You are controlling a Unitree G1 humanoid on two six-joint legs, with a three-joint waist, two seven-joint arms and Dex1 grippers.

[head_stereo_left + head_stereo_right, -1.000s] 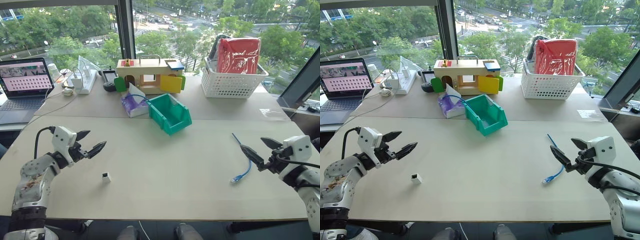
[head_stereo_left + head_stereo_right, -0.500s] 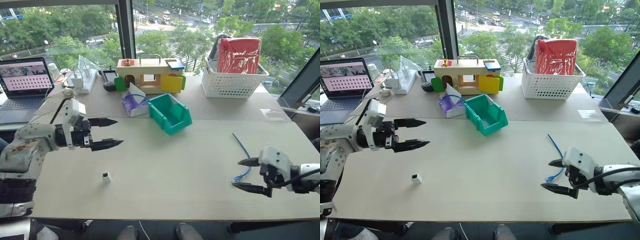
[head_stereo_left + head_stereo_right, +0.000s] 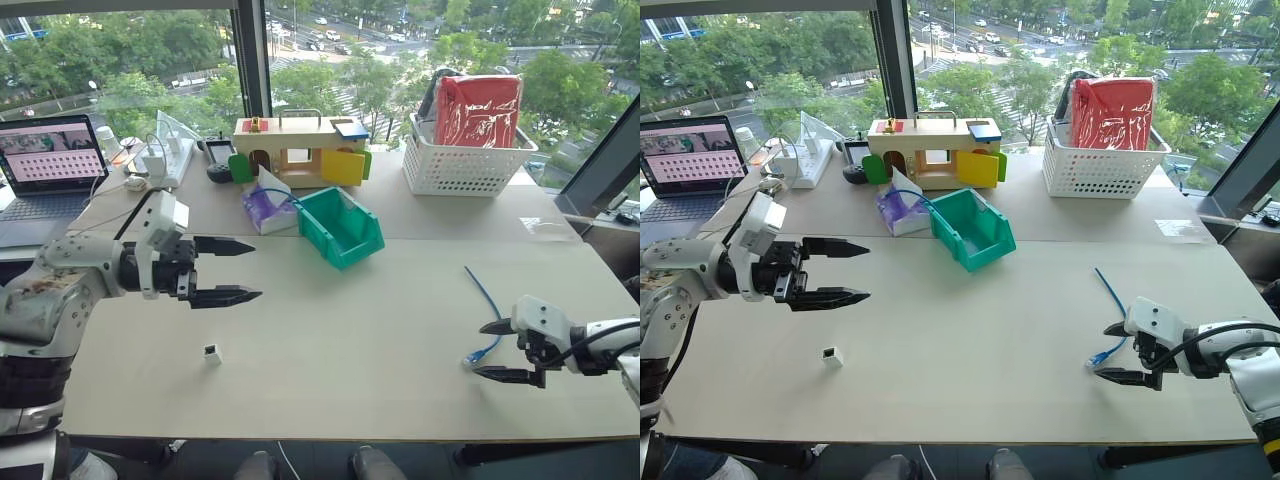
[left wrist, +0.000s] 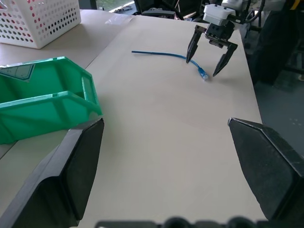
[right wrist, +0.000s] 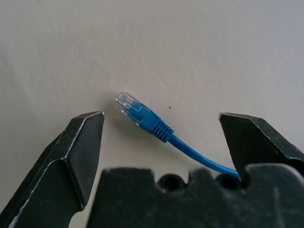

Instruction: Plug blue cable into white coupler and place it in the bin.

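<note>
- Right tool (image 3: 1118, 353), two black fingers spread wide and empty, hangs low over the pale bench (image 3: 350, 320) with the near plug end of the thin bright-blue cable (image 3: 484, 315) lying between its fingertips; in the right wrist view the clear plug (image 5: 127, 105) sits in the gap, touching neither finger (image 5: 78, 142).
- Blue cable runs from that plug away from the robot, its long axis roughly front to back across the bench with a slight curve; its far end lies well beyond the tool.
- Judgement: the right arm is plainly the nearer one for the cable, and the coming move looks like a short drop and a close just behind the plug.
- Left tool (image 3: 232, 271) is likewise wide open and holds nothing, held level above the bench and pointing toward the robot's right.
- Tiny white boxy plastic coupler (image 3: 211, 352) sits on the bench below and nearer the robot than the left tool, apart from it and well apart from the cable.
- Small teal-green plastic bin (image 3: 338, 227) with a sloped open front stands further back near the middle of the bench, with neither cable nor coupler in it.
</note>
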